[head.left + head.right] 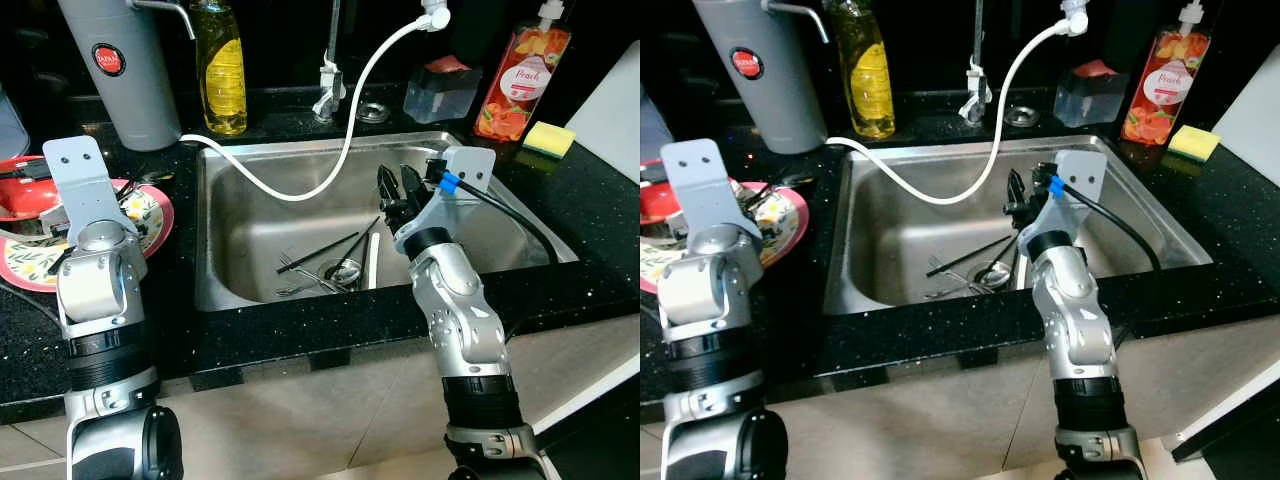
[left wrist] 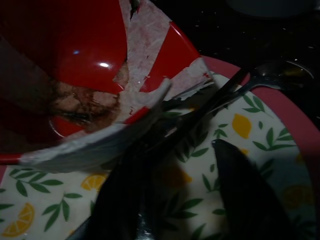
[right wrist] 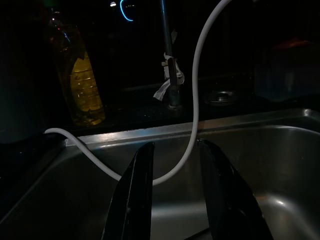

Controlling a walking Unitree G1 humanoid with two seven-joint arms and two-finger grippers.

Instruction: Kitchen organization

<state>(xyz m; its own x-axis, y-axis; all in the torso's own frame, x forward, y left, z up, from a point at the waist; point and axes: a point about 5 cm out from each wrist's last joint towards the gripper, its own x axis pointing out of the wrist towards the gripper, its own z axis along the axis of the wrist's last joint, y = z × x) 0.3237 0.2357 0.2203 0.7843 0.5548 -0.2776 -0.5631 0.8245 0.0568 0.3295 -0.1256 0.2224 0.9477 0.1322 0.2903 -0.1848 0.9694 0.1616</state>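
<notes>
L gripper hovers low over the lemon-print plate w/ red bowl on it, fingers spread, empty. Sink holds chopsticks & cutlery at the drain. R gripper (fingers parted, nothing held) hangs above the basin, beside the white hose.

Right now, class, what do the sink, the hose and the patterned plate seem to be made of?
Sink: brushed stainless steel, judging by its grey satin sheen and soft reflections.
Hose: probably white plastic or rubber; it bends in smooth loops.
Plate: glossy, possibly melamine or glazed ceramic, with a printed lemon pattern.
</notes>
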